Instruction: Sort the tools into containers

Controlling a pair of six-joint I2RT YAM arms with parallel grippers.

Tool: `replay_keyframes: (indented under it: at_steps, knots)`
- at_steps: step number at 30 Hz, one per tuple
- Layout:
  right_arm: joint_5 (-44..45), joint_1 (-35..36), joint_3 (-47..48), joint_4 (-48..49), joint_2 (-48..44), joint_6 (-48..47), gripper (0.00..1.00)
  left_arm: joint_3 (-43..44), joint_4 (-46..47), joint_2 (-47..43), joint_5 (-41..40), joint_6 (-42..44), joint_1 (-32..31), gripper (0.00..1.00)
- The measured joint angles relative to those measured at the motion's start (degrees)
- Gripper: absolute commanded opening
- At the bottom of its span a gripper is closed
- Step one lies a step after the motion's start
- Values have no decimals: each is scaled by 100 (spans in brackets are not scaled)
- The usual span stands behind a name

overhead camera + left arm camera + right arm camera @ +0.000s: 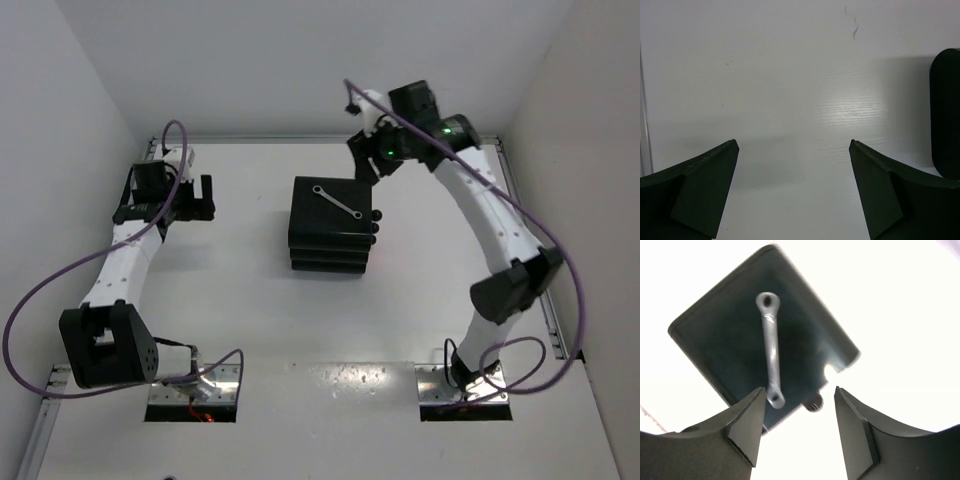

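A silver wrench [337,202] lies diagonally on top of the black three-tier cabinet [318,235] in the middle of the table. Its drawers are shut, with round black knobs [376,225] on the right side; no pink shows. My right gripper [362,163] is open and empty, hovering above the cabinet's far right corner. In the right wrist view the wrench [771,352], cabinet top [730,340] and one knob [814,404] lie beyond the open gripper [799,389]. My left gripper [207,198] is open and empty, left of the cabinet. The other tools are out of view.
White walls close in the table on the left, back and right. The left wrist view shows bare white table between the open gripper [794,145] and a dark rounded shape [946,110] at the right edge.
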Motion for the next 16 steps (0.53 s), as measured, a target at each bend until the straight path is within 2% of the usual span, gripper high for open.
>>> replay_keyframes:
  at_steps: [3,7,11,16]
  knots:
    - [57,-538,-662,391,-914,72,62,-2,-4,-321,55,79,0,100]
    - [-177,-1759,-1978,968,-1777,214,65,-212,46,-708,57,173,0,100]
    - [-380,-2822,-3438,1488,-2044,275,69,-654,44,-1021,-131,273,24,100]
    - [-785,-3449,-4817,2046,-2044,295,73,-1172,85,-1314,-315,413,59,100]
